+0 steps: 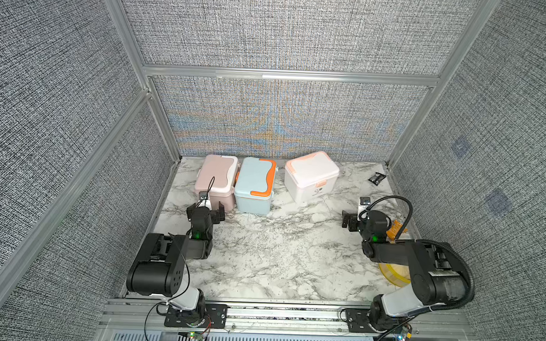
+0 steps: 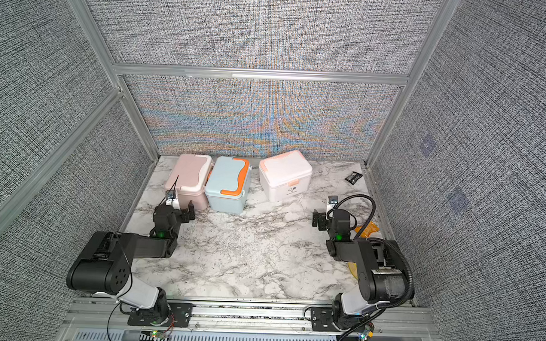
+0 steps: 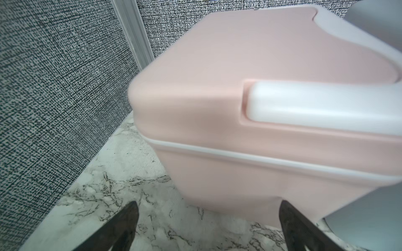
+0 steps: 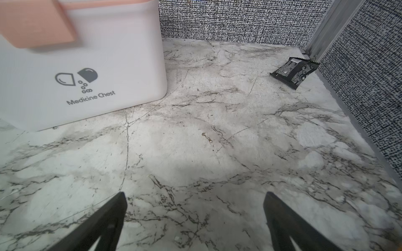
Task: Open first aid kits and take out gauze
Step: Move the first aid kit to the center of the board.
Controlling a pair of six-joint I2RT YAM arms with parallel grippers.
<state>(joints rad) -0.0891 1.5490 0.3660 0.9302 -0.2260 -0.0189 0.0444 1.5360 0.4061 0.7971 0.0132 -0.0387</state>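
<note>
Three first aid kits stand in a row at the back of the marble table (image 1: 278, 255), all with lids down: pink with white (image 1: 216, 178), light blue with orange (image 1: 254, 184), white with peach (image 1: 312, 175). My left gripper (image 1: 206, 210) is open just in front of the pink kit (image 3: 217, 87); in the left wrist view its jaws (image 3: 208, 204) stand wide at the box's near lower corner, holding nothing. My right gripper (image 1: 365, 216) is open over bare marble, to the right of and nearer than the white kit (image 4: 87, 65), with nothing between its fingers (image 4: 194, 194). The gauze is hidden.
A small black packet (image 1: 376, 178) lies in the far right corner, also in the right wrist view (image 4: 293, 72). An orange item (image 1: 396, 228) and a yellow round object (image 1: 393, 272) sit by the right wall, partly under the right arm. Fabric walls enclose three sides.
</note>
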